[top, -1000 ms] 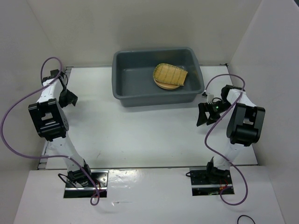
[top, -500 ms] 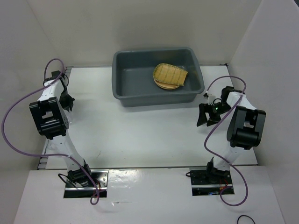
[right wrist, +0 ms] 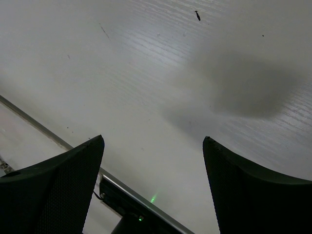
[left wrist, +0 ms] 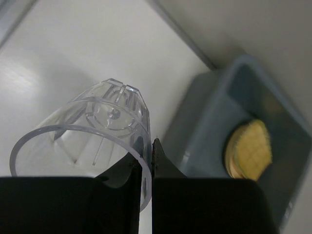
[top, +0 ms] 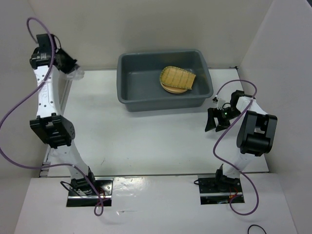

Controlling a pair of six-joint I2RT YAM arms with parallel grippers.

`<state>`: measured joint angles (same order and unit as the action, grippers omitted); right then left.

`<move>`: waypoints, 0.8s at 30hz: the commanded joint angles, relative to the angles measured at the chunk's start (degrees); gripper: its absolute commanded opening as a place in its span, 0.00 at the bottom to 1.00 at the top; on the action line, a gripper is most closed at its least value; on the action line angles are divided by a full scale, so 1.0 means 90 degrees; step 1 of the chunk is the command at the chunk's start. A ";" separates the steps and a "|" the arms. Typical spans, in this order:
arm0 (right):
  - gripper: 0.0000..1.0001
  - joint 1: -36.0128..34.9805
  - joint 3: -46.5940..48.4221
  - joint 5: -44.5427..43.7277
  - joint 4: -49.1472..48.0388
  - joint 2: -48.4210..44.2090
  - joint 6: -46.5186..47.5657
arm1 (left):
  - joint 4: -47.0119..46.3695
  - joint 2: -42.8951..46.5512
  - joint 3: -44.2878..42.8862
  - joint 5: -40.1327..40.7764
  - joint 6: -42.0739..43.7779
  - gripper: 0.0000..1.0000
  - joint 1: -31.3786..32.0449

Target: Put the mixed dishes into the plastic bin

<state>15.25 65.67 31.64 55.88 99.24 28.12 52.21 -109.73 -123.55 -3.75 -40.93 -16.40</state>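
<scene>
Left gripper (left wrist: 152, 146): clenched on the rim of one clear glass cup (left wrist: 97, 126) with a ribbed base, held tilted over the far-left corner of the table (top: 146, 141), well apart from the bin (top: 161, 103).
Right gripper (top: 213, 119): jaws spread, holding nothing.
Bin: one, dark grey, containing one woven bamboo tray (top: 178, 77) lying on one tan plate (top: 174, 90).
Change: the left arm has swung up from the left edge a second ago; the right arm is unmoved.

We see a dark grey plastic bin (top: 141, 80), a tan-yellow bamboo tray (top: 178, 77) with a ribbed woven pattern, a clear, colourless glass cup (left wrist: 92, 126) and a white table (top: 146, 136).
</scene>
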 commanded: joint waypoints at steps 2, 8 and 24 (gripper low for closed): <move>0.86 -0.0034 -0.0070 0.0000 -0.0222 -0.0333 -0.0038 | 0.0477 -0.0598 -0.1620 -0.1088 0.0171 0.00 0.1320; 0.86 -0.0034 -0.0070 0.0000 -0.0222 -0.0333 0.0030 | 0.2481 -0.3254 -0.6211 -0.0607 0.0914 0.00 0.2592; 0.86 -0.0034 -0.0070 0.0196 -0.0105 -0.0011 0.0225 | 0.2481 -0.3451 -0.3695 0.0885 0.0993 0.00 0.4204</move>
<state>15.25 65.21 32.25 55.29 98.85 29.30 75.42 -140.59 -155.72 1.32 -33.08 20.03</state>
